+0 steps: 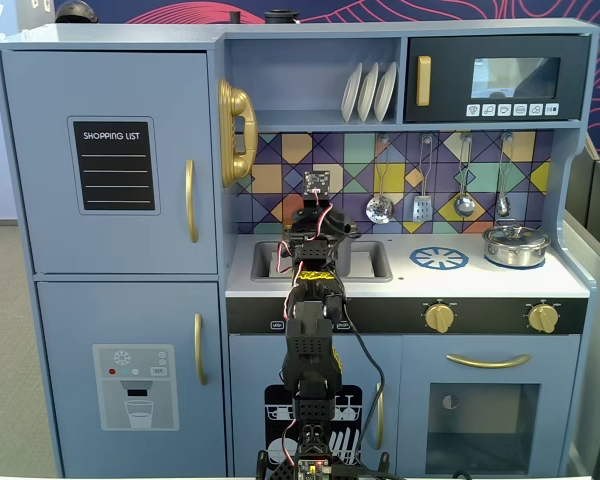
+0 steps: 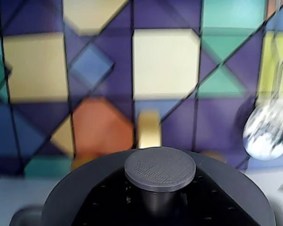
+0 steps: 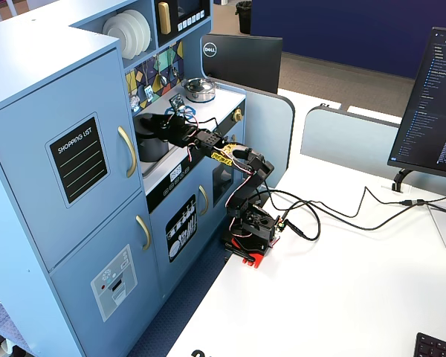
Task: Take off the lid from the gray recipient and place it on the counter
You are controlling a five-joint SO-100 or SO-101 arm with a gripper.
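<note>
The dark gray lid (image 2: 75, 186) fills the bottom of the wrist view, its round knob (image 2: 160, 167) sharp against a blurred backsplash. My gripper (image 2: 158, 203) is black and closes around the knob's stem. In a fixed view my gripper (image 1: 318, 232) is over the gray pot (image 1: 344, 256), which stands in the sink of the white counter (image 1: 460, 282). In the other fixed view my gripper (image 3: 154, 125) sits on top of the pot (image 3: 150, 152). I cannot tell whether the lid is clear of the pot's rim.
A shiny silver pot (image 1: 516, 243) with its lid stands at the counter's right, beside the blue burner ring (image 1: 439, 258). Utensils hang on the backsplash; a ladle (image 2: 266, 132) is close on the right. A gold faucet (image 2: 149, 129) is right behind the knob.
</note>
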